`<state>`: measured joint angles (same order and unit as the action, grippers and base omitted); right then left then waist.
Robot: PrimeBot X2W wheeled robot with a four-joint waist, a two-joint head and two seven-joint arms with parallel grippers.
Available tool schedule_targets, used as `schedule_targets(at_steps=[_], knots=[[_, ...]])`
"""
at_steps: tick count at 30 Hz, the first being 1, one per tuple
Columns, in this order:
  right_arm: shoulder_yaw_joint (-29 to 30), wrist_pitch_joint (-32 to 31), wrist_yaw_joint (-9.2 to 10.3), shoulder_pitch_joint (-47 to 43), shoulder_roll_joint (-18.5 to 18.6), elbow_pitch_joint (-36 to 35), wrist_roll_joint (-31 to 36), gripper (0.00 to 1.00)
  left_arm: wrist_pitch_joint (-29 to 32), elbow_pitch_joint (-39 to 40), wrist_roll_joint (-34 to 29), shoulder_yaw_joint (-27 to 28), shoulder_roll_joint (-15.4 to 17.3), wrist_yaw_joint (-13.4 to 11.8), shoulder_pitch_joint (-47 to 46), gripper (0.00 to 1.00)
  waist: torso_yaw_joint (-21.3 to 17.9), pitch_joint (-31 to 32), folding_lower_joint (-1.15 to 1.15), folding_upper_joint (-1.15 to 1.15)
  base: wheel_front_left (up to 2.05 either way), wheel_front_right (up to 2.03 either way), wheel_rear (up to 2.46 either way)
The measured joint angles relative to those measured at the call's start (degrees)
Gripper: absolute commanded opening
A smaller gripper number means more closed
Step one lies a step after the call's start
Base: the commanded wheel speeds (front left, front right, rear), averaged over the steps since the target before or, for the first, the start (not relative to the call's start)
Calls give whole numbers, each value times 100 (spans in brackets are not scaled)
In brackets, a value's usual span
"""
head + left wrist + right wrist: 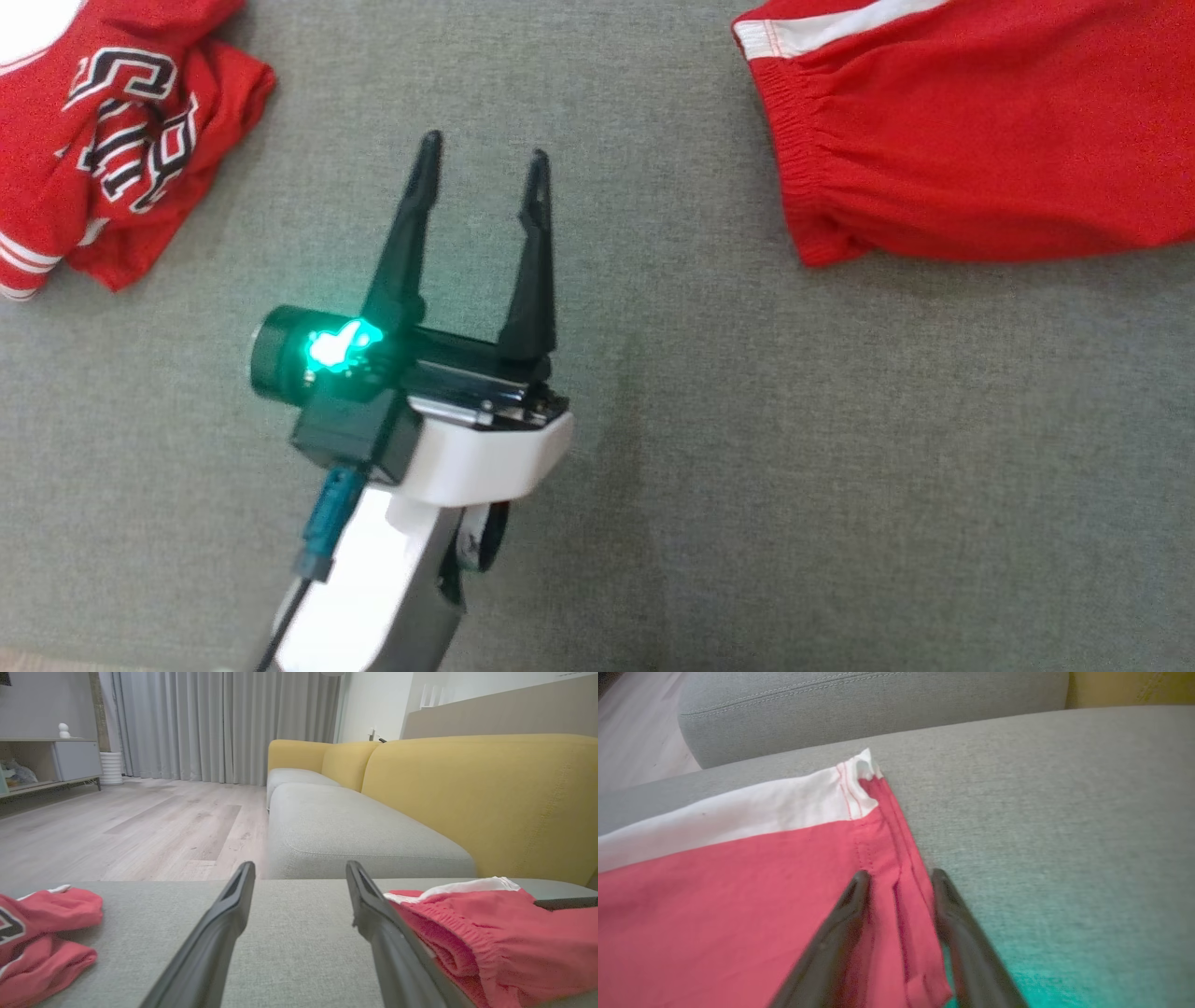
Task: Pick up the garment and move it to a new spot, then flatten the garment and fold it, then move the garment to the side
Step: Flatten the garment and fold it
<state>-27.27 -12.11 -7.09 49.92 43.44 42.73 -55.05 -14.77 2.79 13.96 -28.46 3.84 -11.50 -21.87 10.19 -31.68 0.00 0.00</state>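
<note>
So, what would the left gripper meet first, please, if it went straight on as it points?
Probably nothing: ahead of the left gripper lies only bare grey cushion, between the red jersey and the red shorts; its height is unclear.

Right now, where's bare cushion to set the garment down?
Free: the grey cushion between crumpled jersey and red shorts, around the open left claw; also the near stretch right of its arm. Crowded: both far corners.
</note>
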Motion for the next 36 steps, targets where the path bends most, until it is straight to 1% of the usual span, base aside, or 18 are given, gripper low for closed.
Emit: schedule_targets(at_steps=[5,10,12,16,20,24,28,32,34,36], knots=[[-15,109,-1,-33,-137,12,-43,0,0,41,-52,274,-58,96,42,100,-106,102,1,0,0,0,0],[66,304,-1,-297,-104,266,-42,0,0,18,-208,486,-60,159,250,100,-347,251,1,0,0,0,0],[140,341,-1,-456,-41,392,-42,0,0,-16,-252,526,-62,252,289,100,-423,347,1,0,0,0,0],[276,600,-1,-722,186,509,-24,0,0,-51,-294,665,-57,304,456,100,-571,546,0,0,0,0,0],[367,734,-1,-715,238,413,63,0,0,-54,-343,684,-58,353,611,100,-692,656,0,0,0,0,0],[485,840,-1,-664,147,-197,-43,0,0,-80,-345,743,-57,447,688,100,-823,785,0,0,0,0,0],[458,690,-1,-637,-1,-1222,-308,0,0,-102,-314,778,-62,500,715,100,-898,919,0,0,0,0,0],[303,467,-1,-638,-71,-2061,-312,0,0,-160,-215,769,-69,502,773,100,-923,1002,0,0,0,0,0],[147,314,-1,-638,-201,-2373,-310,0,0,-205,-192,745,-75,502,819,100,-907,1017,0,0,0,0,0],[-51,155,-1,-636,-407,-2625,-281,0,0,-240,-162,704,-78,502,831,100,-879,1027,0,0,0,0,0]])
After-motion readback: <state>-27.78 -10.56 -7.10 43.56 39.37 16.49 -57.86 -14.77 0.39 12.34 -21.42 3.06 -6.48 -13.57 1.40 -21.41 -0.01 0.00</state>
